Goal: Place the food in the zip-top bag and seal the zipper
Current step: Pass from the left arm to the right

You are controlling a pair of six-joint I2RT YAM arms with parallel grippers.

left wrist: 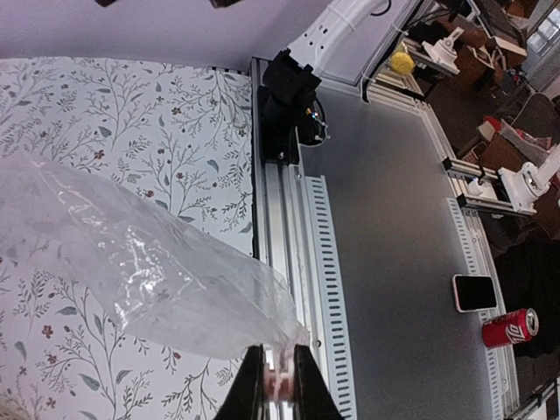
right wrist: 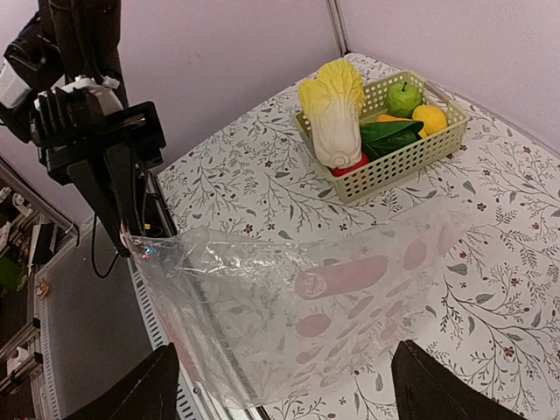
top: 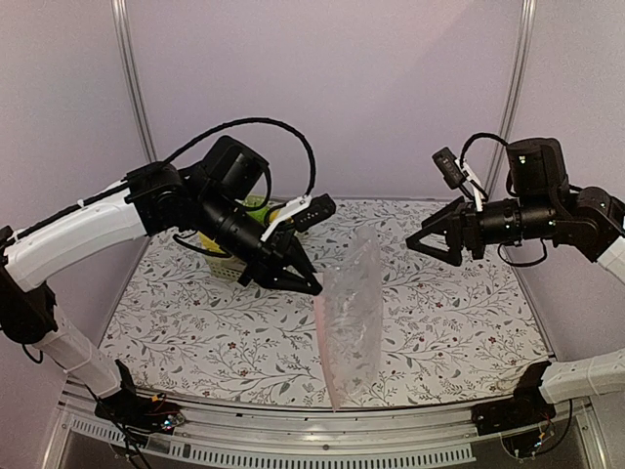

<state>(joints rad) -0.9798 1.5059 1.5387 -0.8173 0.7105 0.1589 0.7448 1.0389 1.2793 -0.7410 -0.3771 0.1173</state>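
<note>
Left hand (top: 305, 281) is clamped on an edge of the zip-top bag (top: 352, 322), which spans mid-counter (top: 469, 332) and reaches the near edge. Right hand (top: 430, 244) is held clear of the bag with its fingers apart. The food (right wrist: 337, 122) lies in the basket (right wrist: 402, 162) at the far left, with bare counter between basket and bag.

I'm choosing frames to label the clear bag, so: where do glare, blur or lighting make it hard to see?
Top external: even, soft light, the zip-top bag faint against the patterned tablecloth. Left wrist: white glare on its crinkles. Right wrist: bag clearest, pink marks showing, basket sharp.
</note>
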